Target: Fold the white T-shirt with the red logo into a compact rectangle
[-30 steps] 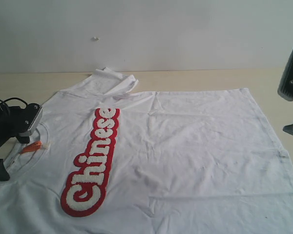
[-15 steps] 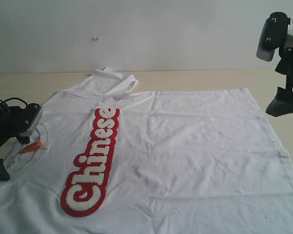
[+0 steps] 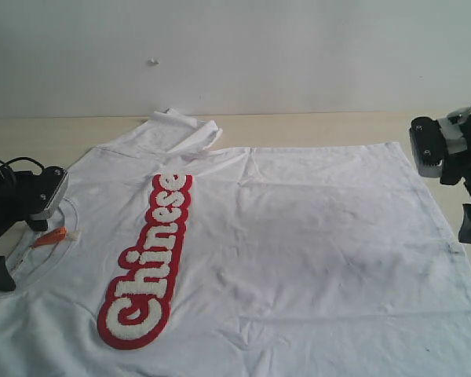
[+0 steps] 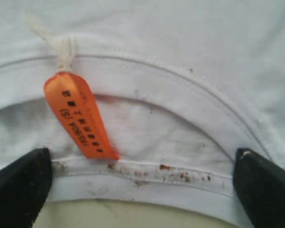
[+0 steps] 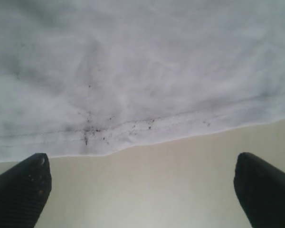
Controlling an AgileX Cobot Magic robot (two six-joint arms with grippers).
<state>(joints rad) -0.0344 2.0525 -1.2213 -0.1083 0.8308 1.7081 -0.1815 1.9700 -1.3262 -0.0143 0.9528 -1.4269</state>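
While ext cam gives me tee [image 3: 298, 236] flat on table [image 3: 314, 126], logo [image 3: 149, 263] at 8 o'clock, only L wrist shows red specks [image 4: 165, 167] near tag [image 4: 80, 116]. L gripper [image 4: 142, 183], R gripper [image 5: 142, 185] both released; R has dropped to hem [image 5: 133, 135], 3 o'clock.

Exterior view: raised camera, oblique downward look across table [image 3: 314, 126] toward pale wall [image 3: 298, 47] at frame top; mid distance; white T-shirt [image 3: 314, 236] fills lower two thirds, cropped at bottom edge; left wrist view: very near, facing down onto collar [image 4: 180, 90] and orange tag [image 4: 78, 118]; same tag at exterior's left middle; right wrist view: near, facing down onto speckled hem [image 5: 133, 133] and table; same hem at exterior's right edge
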